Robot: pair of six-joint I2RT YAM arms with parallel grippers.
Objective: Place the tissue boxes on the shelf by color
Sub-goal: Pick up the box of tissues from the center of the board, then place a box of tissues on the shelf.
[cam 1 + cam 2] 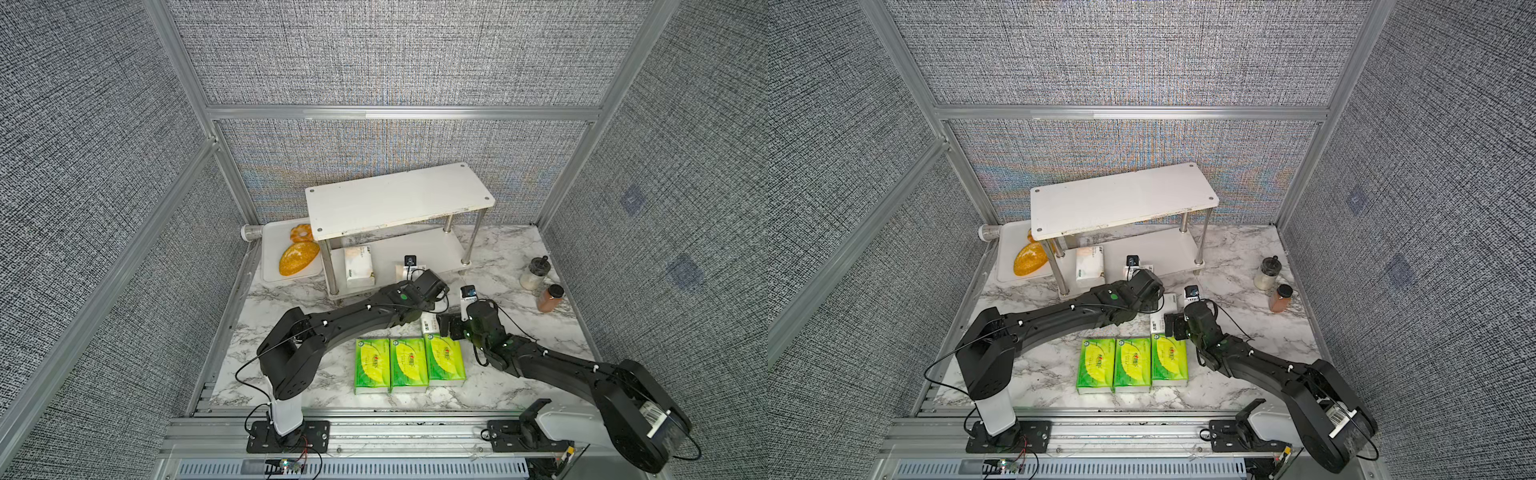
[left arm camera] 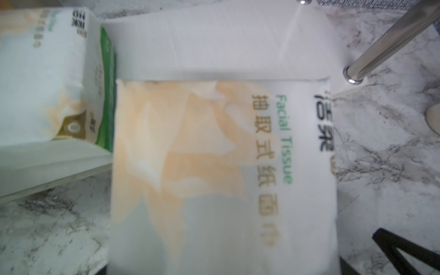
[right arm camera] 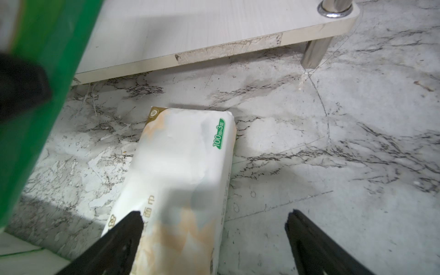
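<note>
Marble tabletop (image 1: 519, 299) lies open to the right of the shelf (image 1: 395, 199), as far as two small jars (image 1: 534, 272) near the table's edge. The left arm (image 1: 353, 313) reaches low from its base, elbow bent, toward the front of the shelf's lower board (image 1: 432, 245). The left gripper (image 1: 415, 276) is over a white tissue pack (image 2: 214, 154). The far end of this pack lies over the board's front edge and the rest is out over the marble. One finger (image 2: 400, 252) shows just beside the pack's side and the other is hidden, so I cannot tell if it grips. This pack is between a chrome leg (image 2: 392, 40) and a second white pack (image 1: 358, 266), which lies on the lower board at its left end. A narrow gap separates them.

The right arm (image 1: 552, 365) stretches in from the right. The right gripper (image 3: 214, 214) has its jaws wide apart and holds nothing, with one finger above a third white pack (image 3: 185, 154) flat on the marble before the shelf. Three green packs (image 1: 408, 363) lie side by side, touching, near the front edge.
</note>
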